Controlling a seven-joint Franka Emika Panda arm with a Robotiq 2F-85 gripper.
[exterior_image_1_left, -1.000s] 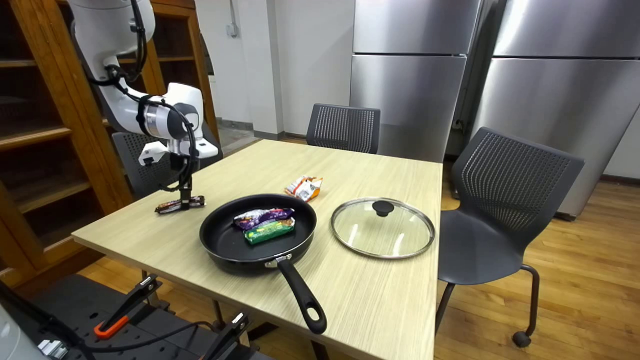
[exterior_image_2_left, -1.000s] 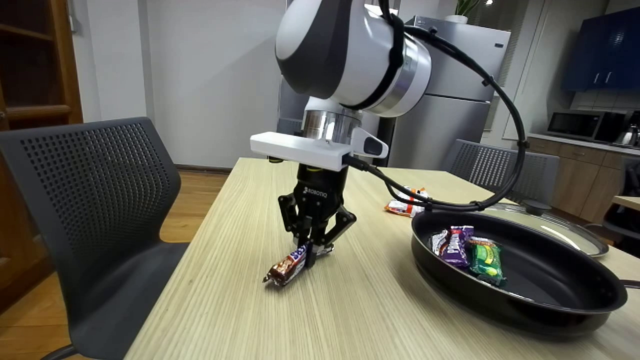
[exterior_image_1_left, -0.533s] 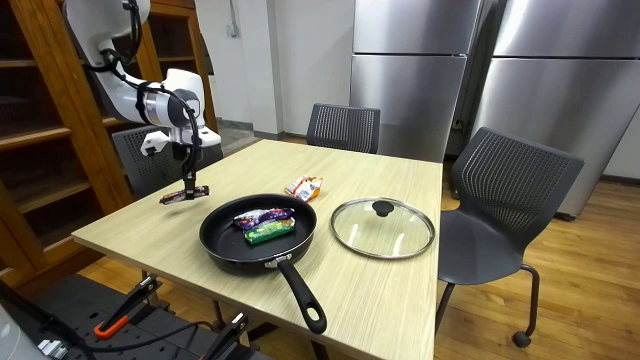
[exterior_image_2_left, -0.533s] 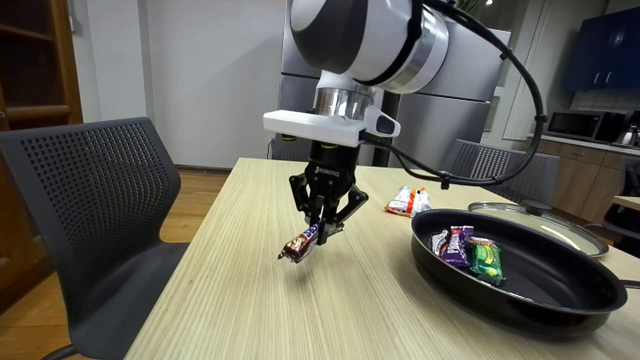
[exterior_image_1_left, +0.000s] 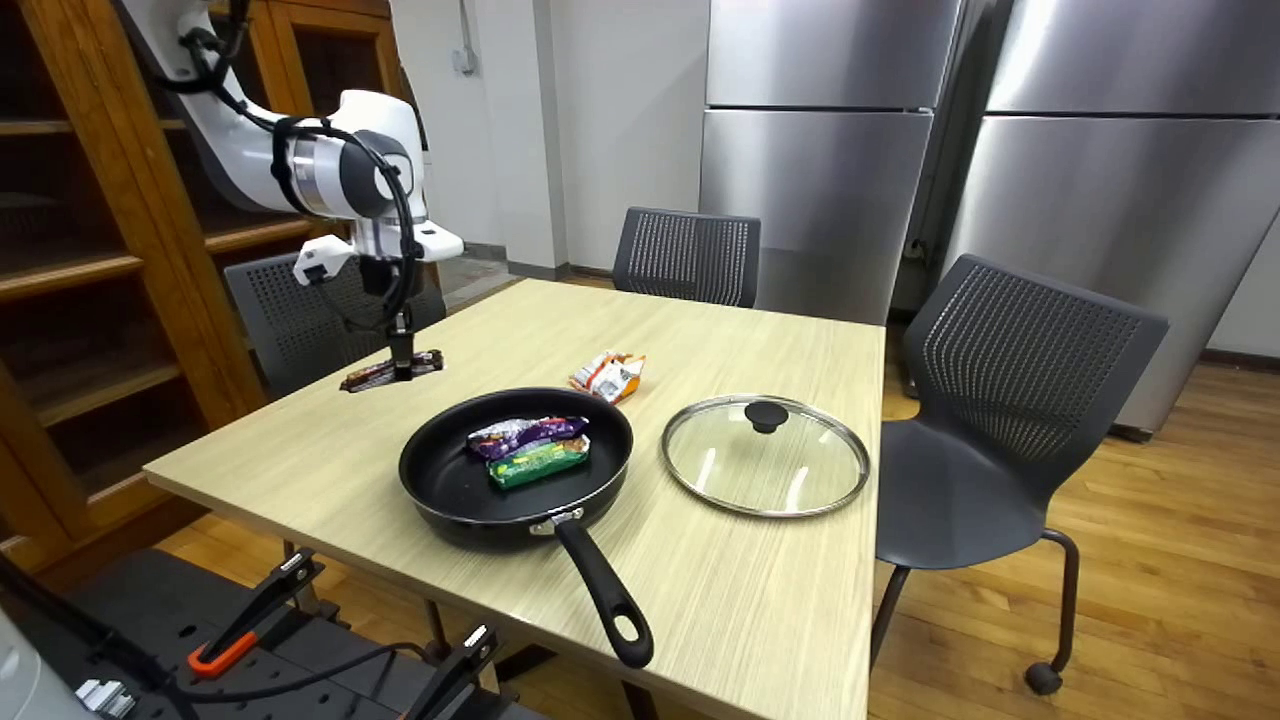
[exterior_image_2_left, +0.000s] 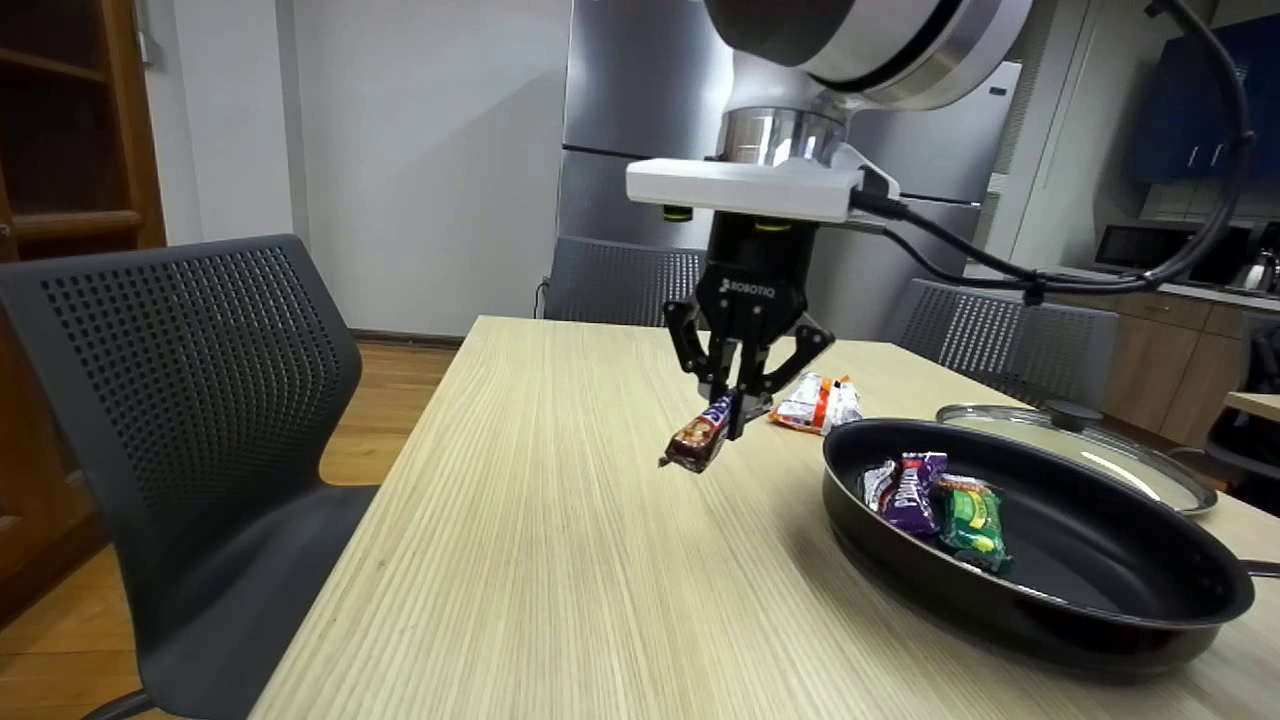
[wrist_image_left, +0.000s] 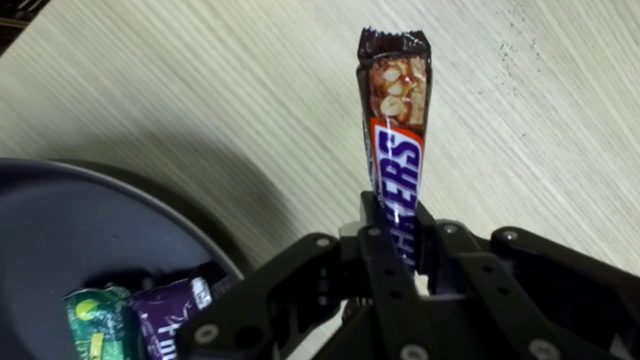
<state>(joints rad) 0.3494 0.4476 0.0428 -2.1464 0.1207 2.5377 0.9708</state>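
Gripper (wrist_image_left: 396, 215) is pointed down, jaws closed in narrow on a chocolate bar (wrist_image_left: 395, 95), which is pinched around its middle and held above the pale table (exterior_image_2_left: 520, 600). Both ends of the bar are left sticking out past the jaws; the longer one, lettered "KERS", is shown ahead of them in the wrist view, the shorter one is caught just past them in both exterior views. A black frying pan (exterior_image_2_left: 1040, 625) is placed near the jaws, left of them in the wrist view, right of them in both exterior views. Inside it, a purple packet (exterior_image_2_left: 912, 492) and a green packet (exterior_image_2_left: 973, 520) are laid side by side. A white-and-orange packet (exterior_image_2_left: 820, 403) is set on the table, right of and behind the jaws in an exterior view. A glass lid (exterior_image_1_left: 765, 460) is laid flat, past the pan and well apart from the jaws. A dark chair (exterior_image_2_left: 200, 400) is parked left of the jaws in an exterior view; steel fridges (exterior_image_1_left: 815, 220) are seen far beyond them.
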